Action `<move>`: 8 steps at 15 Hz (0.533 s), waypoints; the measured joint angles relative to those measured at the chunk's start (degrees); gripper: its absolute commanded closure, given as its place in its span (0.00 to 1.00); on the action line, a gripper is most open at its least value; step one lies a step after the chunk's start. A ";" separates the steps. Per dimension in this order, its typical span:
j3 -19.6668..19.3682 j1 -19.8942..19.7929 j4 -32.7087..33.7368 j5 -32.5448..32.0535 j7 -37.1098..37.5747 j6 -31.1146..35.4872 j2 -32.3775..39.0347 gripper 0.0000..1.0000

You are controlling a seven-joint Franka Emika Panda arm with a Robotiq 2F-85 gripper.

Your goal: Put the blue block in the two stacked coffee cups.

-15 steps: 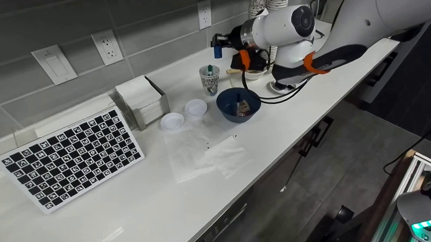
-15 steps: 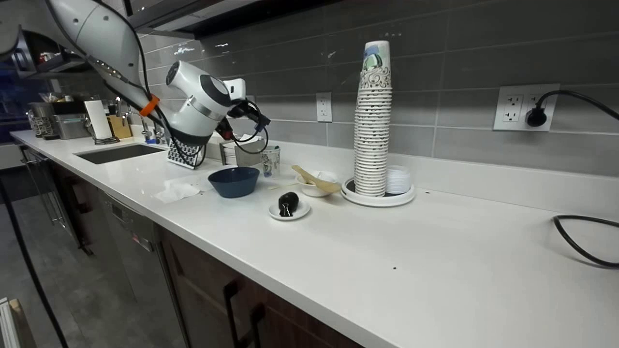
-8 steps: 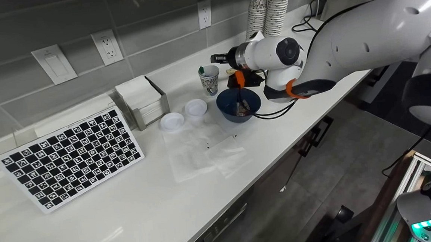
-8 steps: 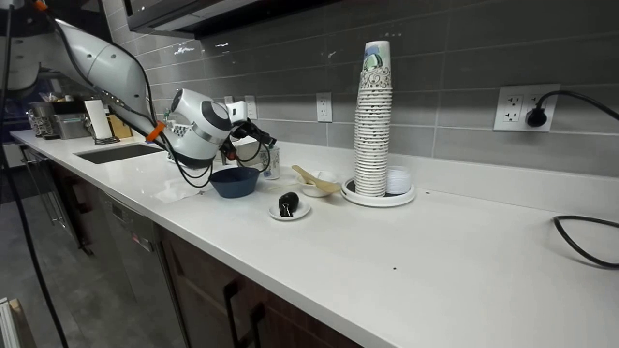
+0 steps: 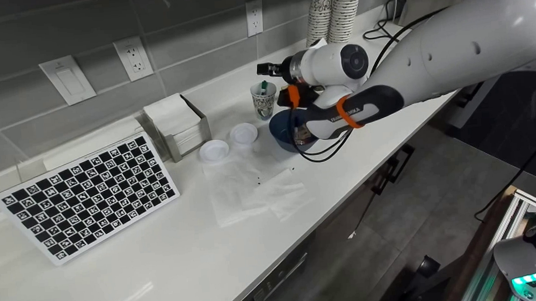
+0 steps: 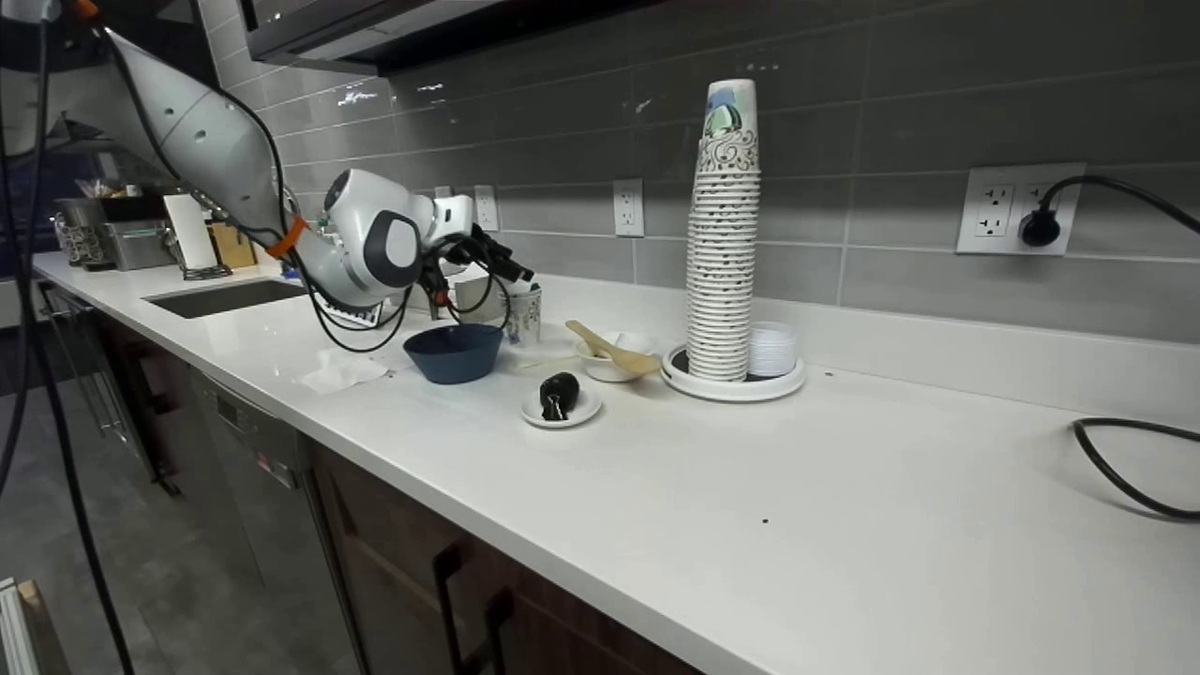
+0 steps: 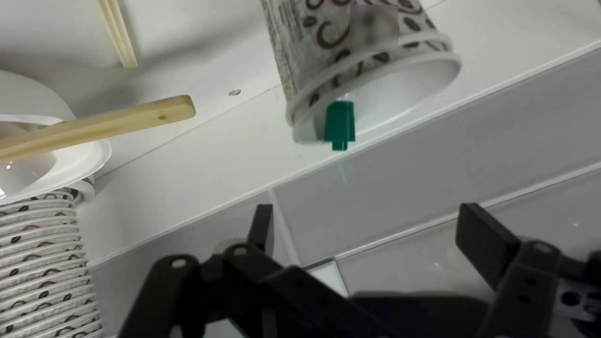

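Two stacked coffee cups (image 5: 264, 106) stand upright on the counter near the wall, patterned and nested, in both exterior views. Their doubled rim shows in the wrist view, and a green-capped marker (image 7: 340, 123) sticks out of the mouth. My gripper (image 7: 373, 223) is open wide, its fingers (image 7: 486, 241) far apart with only wall tiles seen between them. In an exterior view the gripper (image 5: 263, 70) hovers just above the cups' mouth, apart from them. The blue block is hidden or out of view; the inside of the cups is mostly concealed.
Beside the cups sits a blue bowl (image 6: 454, 358) holding small items, partly under the arm. A napkin holder (image 5: 205, 128) and white lids (image 5: 214, 151) lie nearby. A wooden spatula (image 6: 614, 349) rests across a white bowl (image 6: 605, 372); a tall cup tower (image 6: 724, 272) stands beyond.
A second ago my gripper was shut on the blue block above the cups. It has come down and opened; the block no longer shows. The cups have shifted a little.
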 measured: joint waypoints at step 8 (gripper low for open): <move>-31.12 21.90 -6.03 1.31 0.24 -34.21 -13.27 0.00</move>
